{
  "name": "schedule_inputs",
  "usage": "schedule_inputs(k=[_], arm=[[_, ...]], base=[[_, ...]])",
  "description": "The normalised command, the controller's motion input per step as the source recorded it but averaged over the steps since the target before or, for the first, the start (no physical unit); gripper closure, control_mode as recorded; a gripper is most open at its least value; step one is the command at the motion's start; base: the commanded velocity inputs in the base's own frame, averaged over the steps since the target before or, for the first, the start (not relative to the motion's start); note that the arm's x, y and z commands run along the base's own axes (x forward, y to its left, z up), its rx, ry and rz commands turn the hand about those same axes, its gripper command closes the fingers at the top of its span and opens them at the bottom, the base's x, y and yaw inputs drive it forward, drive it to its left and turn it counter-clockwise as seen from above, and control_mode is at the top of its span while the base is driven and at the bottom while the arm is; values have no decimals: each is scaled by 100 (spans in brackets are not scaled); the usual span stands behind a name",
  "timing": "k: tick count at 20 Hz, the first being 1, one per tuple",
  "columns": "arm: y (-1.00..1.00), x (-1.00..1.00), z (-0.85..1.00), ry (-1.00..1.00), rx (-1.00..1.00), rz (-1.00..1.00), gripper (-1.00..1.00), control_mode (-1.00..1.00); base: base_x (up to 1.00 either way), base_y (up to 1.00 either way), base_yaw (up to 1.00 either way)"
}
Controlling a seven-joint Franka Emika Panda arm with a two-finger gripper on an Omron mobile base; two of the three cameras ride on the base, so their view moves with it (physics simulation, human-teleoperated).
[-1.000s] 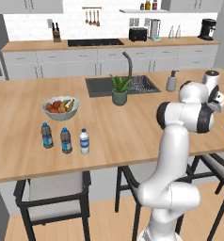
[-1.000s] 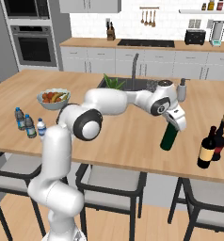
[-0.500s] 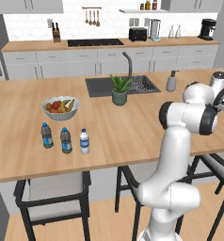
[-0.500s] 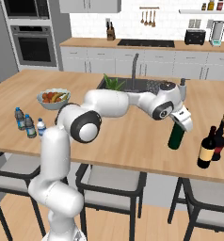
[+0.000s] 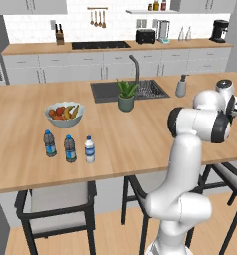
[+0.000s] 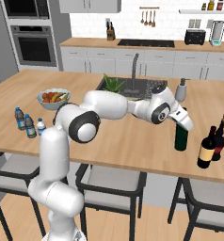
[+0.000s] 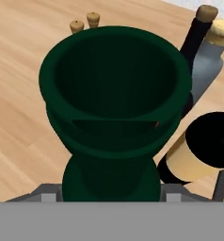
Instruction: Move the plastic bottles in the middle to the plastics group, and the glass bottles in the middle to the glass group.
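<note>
The counter [image 6: 132,150] carries every bottle; the arm reaches toward its right end, where the glass is gathered. The green wine bottle [image 6: 181,136] stands upright near the front edge, base apparently on or just above the wood, its neck up inside the claw [image 6: 183,121], which is clenched on that neck, so the bottle's mouth sits directly below the hand camera. Just right of it stand the brown bottle [image 6: 207,149] and the reddish-brown bottle [image 6: 220,140], evidently the glass group it is being brought to. Far off by the left front edge, the white water bottle [image 5: 89,149] stands beside the two dark water bottles [image 5: 59,146].
</note>
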Motion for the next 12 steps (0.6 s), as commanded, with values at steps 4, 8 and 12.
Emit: schedule_inputs(k=[4, 8, 12], arm=[[-36, 14, 0, 3, 1, -8, 100, -100], [-42, 2, 2, 4, 0, -12, 100, -100], [-23, 0, 6, 4, 0, -11, 100, -100]], base=[[0, 0, 0], [0, 0, 0], [0, 0, 0]])
